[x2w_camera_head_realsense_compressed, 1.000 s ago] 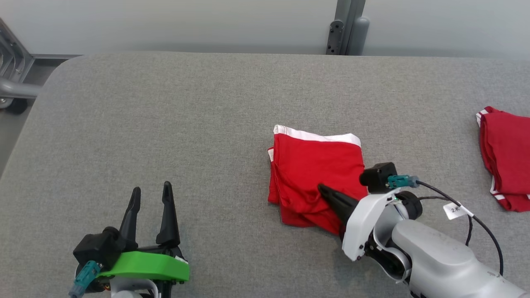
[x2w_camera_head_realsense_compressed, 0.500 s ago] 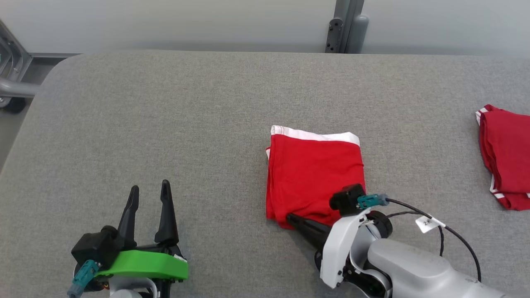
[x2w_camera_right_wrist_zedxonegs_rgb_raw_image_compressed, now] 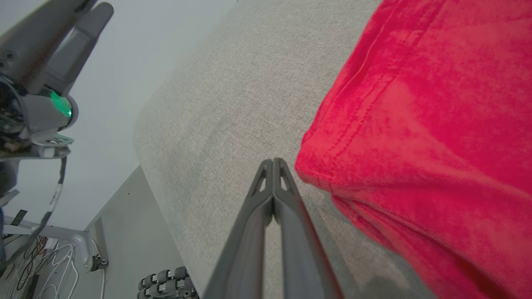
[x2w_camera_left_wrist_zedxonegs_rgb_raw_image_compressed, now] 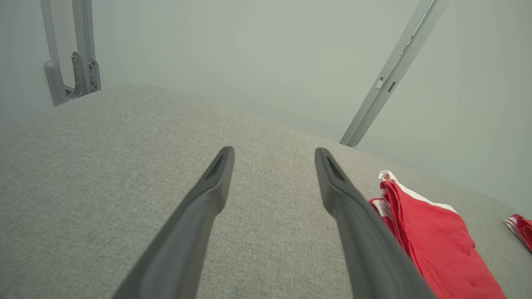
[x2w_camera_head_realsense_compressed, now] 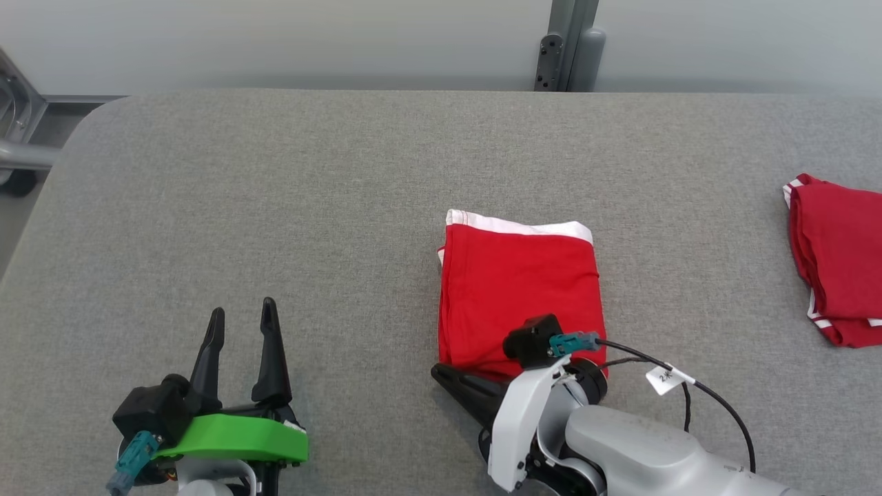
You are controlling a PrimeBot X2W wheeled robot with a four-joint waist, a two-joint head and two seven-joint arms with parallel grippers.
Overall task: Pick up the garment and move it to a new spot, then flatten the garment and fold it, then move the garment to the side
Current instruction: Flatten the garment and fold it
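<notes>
Across the middle of the grey padded table [x2w_camera_head_realsense_compressed: 275,207] lies the garment [x2w_camera_head_realsense_compressed: 520,289], red, folded into a near-square packet with its white waistband along the far edge, a little to the robot's right of centre. Well apart from it, at the table's right edge, sits a second red garment [x2w_camera_head_realsense_compressed: 837,269] with white trim, also folded and partly cut off by the head view. Behind the table a grey metal post [x2w_camera_head_realsense_compressed: 568,45] rises against the pale wall, and a metal frame [x2w_camera_head_realsense_compressed: 21,138] shows past the table's rounded left corner. Nothing lies on the fabric between the two grippers. The right forearm reaches in from the lower right, its black cable [x2w_camera_head_realsense_compressed: 716,406] carrying a small white label [x2w_camera_head_realsense_compressed: 665,377], and its wrist housing covers the garment's near edge in the head view. The right gripper [x2w_camera_head_realsense_compressed: 441,373] has its two dark fingers pressed flat together with nothing between them; their joined tip [x2w_camera_right_wrist_zedxonegs_rgb_raw_image_compressed: 273,160] sits low over the table just beside the garment's near-left corner, with a sliver of grey showing between tip and cloth. Whether the tip touches the table cannot be told. The left gripper [x2w_camera_head_realsense_compressed: 242,307] rests at the lower left, well apart from the garment, fingers spread wide [x2w_camera_left_wrist_zedxonegs_rgb_raw_image_compressed: 274,150] and empty above bare table.
</notes>
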